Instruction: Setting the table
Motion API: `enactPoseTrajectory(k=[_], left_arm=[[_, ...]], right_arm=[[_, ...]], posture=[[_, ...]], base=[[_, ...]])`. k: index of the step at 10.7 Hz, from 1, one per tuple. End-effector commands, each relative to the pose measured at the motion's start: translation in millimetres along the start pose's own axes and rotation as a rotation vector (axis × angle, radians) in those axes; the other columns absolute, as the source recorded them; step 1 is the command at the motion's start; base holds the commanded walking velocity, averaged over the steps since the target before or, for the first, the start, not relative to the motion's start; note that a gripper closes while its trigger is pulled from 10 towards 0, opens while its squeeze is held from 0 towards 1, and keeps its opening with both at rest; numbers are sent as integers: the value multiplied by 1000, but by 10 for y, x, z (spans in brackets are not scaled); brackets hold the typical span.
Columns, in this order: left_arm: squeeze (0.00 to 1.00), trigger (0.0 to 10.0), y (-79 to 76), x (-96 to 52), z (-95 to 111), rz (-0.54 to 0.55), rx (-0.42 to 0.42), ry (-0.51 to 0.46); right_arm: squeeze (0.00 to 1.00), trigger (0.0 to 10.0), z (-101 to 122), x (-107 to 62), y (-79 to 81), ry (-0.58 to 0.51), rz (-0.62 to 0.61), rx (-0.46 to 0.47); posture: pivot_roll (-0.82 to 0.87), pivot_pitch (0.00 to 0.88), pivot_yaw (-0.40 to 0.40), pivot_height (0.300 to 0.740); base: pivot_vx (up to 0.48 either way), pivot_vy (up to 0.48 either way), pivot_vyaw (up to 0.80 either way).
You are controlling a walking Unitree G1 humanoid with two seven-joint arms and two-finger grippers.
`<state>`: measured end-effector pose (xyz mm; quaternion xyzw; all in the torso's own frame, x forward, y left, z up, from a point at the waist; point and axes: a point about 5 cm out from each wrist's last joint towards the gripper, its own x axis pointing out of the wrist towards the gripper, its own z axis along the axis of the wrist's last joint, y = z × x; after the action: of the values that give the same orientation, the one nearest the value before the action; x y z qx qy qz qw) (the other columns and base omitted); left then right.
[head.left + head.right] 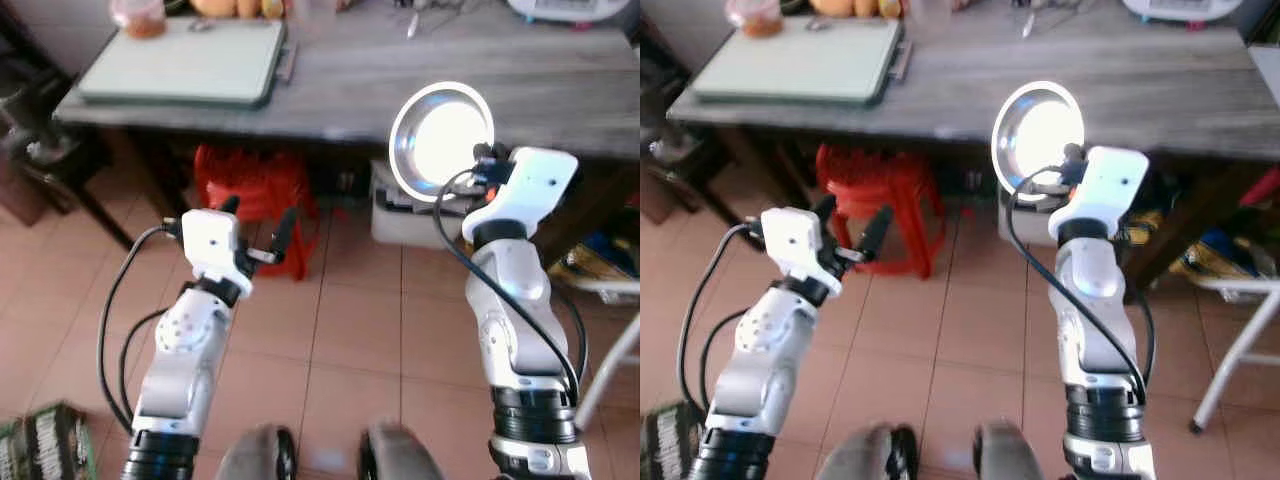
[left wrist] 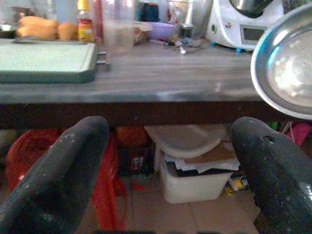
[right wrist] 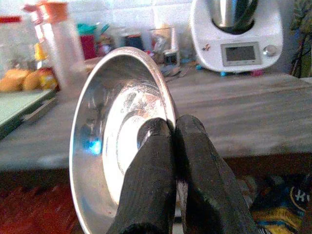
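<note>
Steel plate [image 3: 122, 141] is pinched by its rim in the right pincer [image 3: 173, 146], held on edge just short of the grey wooden surface [image 1: 400, 80]; tilt it flat before lowering. Left pincer [image 1: 258, 225] hangs spread, holding nothing

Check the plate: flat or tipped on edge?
Tipped on edge. The plate stands nearly upright, its rim pinched by the right gripper in front of the table.
</note>
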<state>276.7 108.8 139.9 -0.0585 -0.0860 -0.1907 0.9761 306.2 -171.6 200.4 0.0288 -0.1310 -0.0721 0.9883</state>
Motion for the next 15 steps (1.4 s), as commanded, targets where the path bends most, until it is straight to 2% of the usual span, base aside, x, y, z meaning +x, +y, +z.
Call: enactPoseTrajectory(k=[1,4,8,9,10,11,13,15], left_arm=[[0,10000,-56,-5,-17,-13,12,3],[0,10000,-57,-16,-33,-23,21,8],[0,10000,-64,-41,-48,-31,16,11],[0,10000,-39,-46,-50,-12,2,13],[0,10000,-19,-44,-38,-3,8,11],[0,10000,19,-76,-33,13,9,19],[0,10000,87,-151,-55,44,-4,43],[0,10000,92,-195,-78,48,-12,59]], right_arm=[[0,10000,46,35,-63,-23,-31,7],[0,10000,30,44,-166,-23,-96,-17],[0,10000,-76,36,-297,39,-188,49],[0,10000,-89,48,-300,50,-200,74],[0,10000,-106,60,-302,66,-216,114],[0,10000,-180,59,-299,125,-257,232],[0,10000,-260,38,-261,183,-259,308],[0,10000,-272,47,-163,214,-223,372]], posture=[[-94,127,51,740],[-95,132,53,740],[-92,140,53,740],[-88,140,51,740],[-74,153,45,740],[-74,158,45,740],[-69,183,41,740],[-68,184,34,740]], base=[[454,0,0],[423,-86,0],[405,-188,0],[0,0,0],[0,0,0],[0,0,0],[0,0,0],[0,0,0]])
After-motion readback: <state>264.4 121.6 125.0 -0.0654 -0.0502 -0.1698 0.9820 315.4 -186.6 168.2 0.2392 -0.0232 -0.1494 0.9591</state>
